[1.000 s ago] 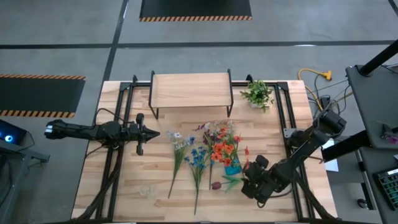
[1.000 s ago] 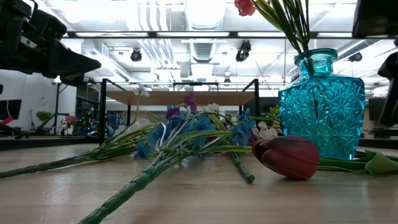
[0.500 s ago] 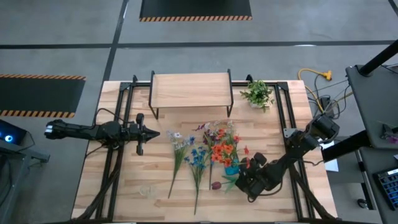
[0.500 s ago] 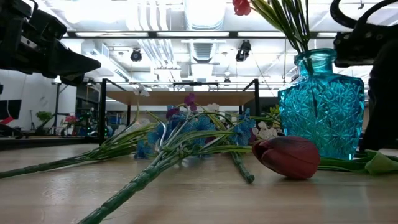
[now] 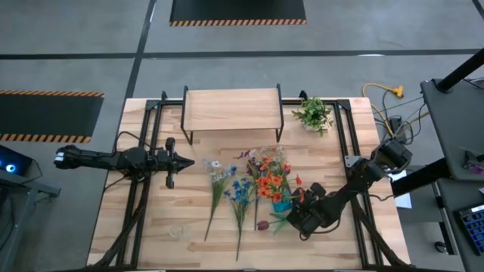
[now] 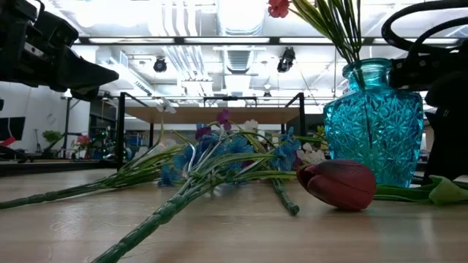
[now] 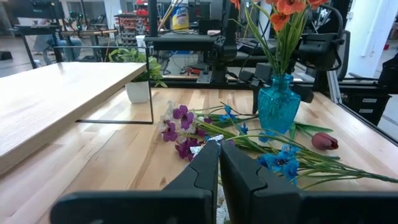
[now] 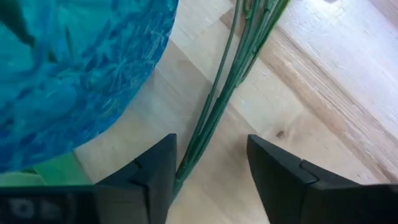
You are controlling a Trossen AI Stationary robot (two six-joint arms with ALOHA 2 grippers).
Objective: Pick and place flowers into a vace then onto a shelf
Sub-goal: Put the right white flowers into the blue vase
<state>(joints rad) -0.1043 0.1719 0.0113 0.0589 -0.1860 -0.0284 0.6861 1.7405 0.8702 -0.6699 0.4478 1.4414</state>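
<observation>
Loose flowers (image 5: 238, 189) with blue, white and purple blooms lie flat on the table, and a dark red bud (image 6: 340, 184) lies nearest the near edge. A teal glass vase (image 6: 373, 124) stands upright beside them and holds orange-red flowers (image 5: 272, 181). My right gripper (image 5: 295, 219) is open, low at the vase's right side. In its wrist view, green stems (image 8: 214, 118) lie on the table between its fingers and the vase (image 8: 74, 68) is close. My left gripper (image 5: 187, 161) is shut and hovers left of the flowers. The shelf (image 5: 233, 109) stands at the far edge. My right gripper comes steeply down from the table's right at the vase's lower side. Whether a finger (image 8: 155, 168) touches the glass or the stems on the table, I cannot tell.
A small bushy green plant in a white pot (image 5: 313, 114) stands right of the shelf. Black frame rails (image 5: 342, 143) run along both sides of the table. Bare wood lies along the near left of the table (image 5: 151, 234).
My right gripper has moved toward the table's left and come down beside the vase, now low. In the low view the vase and its blooms have shifted slightly toward the left. The left arm has kept still.
</observation>
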